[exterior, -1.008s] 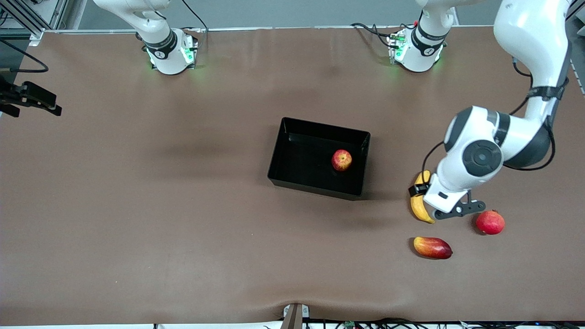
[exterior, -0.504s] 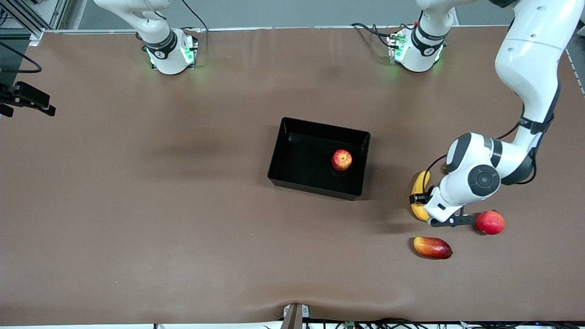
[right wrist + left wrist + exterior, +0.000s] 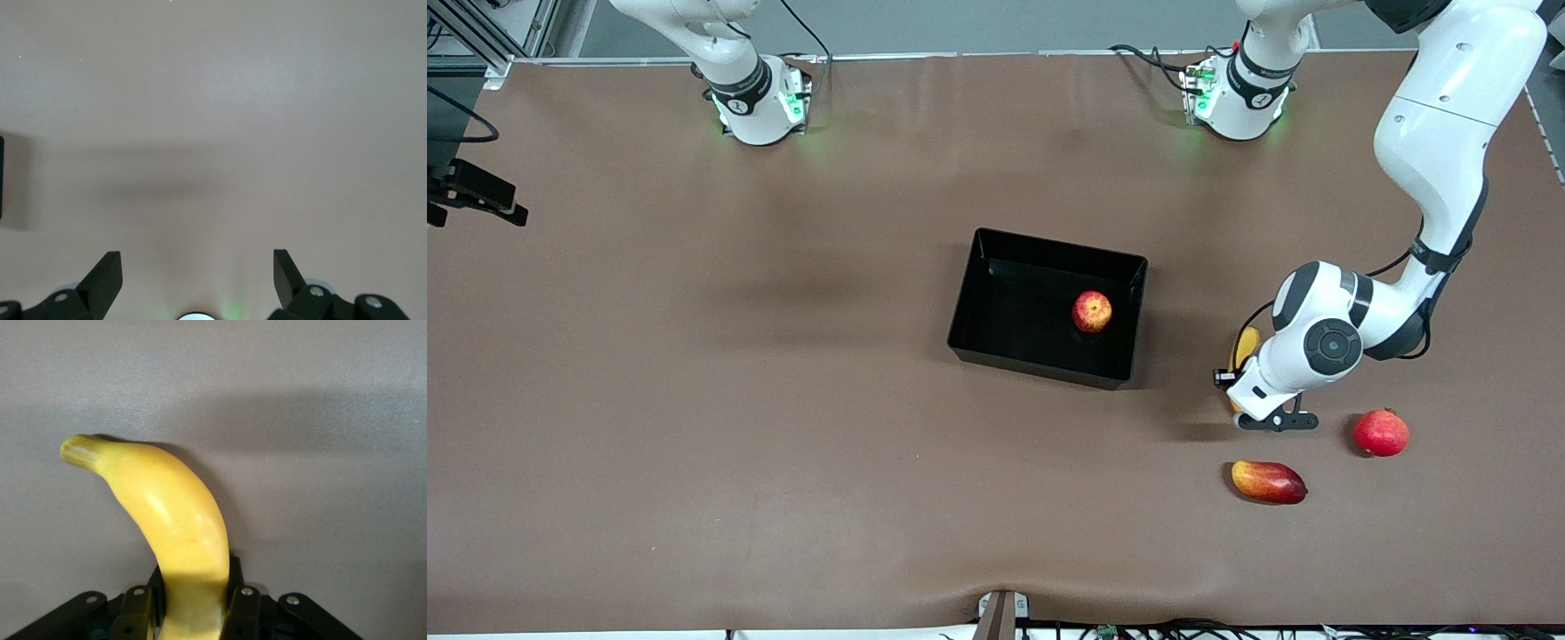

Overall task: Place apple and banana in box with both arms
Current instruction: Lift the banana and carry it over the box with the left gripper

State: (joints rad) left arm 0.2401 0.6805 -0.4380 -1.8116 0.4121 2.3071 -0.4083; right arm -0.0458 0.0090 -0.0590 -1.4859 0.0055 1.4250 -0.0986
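banana [image 3: 177, 520] pinched between left gripper [image 3: 193, 613] fingers, right gripper [image 3: 197, 280] fingers spread, waiting

The desk [image 3: 694, 400] is plain matte brown. The box [image 3: 996, 356] is glossy black; the apple [image 3: 1092, 311] in it is red with yellowish streaks. The banana [image 3: 173, 513] is plain yellow with a greenish-brown tip. At the banana's five o'clock the mango [image 3: 1268, 481] blends red into yellow; the pomegranate [image 3: 1381, 433] is uniformly red. Both arms are white with black bands.
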